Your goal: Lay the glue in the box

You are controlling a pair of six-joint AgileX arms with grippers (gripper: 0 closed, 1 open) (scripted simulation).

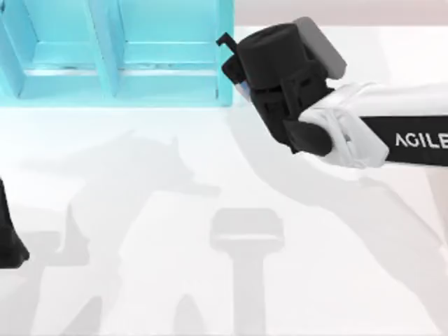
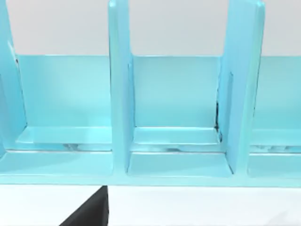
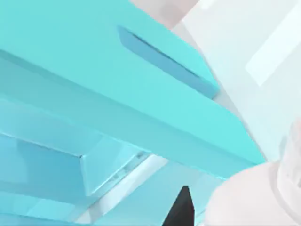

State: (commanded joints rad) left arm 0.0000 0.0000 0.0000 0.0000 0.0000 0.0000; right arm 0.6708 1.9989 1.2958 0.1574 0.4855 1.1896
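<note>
We see the box point(image 1: 119, 63) at the table's point(image 1: 210, 210) far left, our right gripper point(image 1: 234, 73) just beside its right wall.

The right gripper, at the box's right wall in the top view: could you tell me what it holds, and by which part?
It cannot be told. The right gripper sits at the right end of the turquoise box, its fingers hidden under the wrist. A whitish rounded thing shows close to its camera, grip unseen.

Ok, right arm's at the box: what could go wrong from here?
1. The right gripper hangs at the box's right wall, not squarely over a compartment; released here, the glue might land outside.
2. Lowering could strike that wall.
Left gripper sits parked, far left.
</note>
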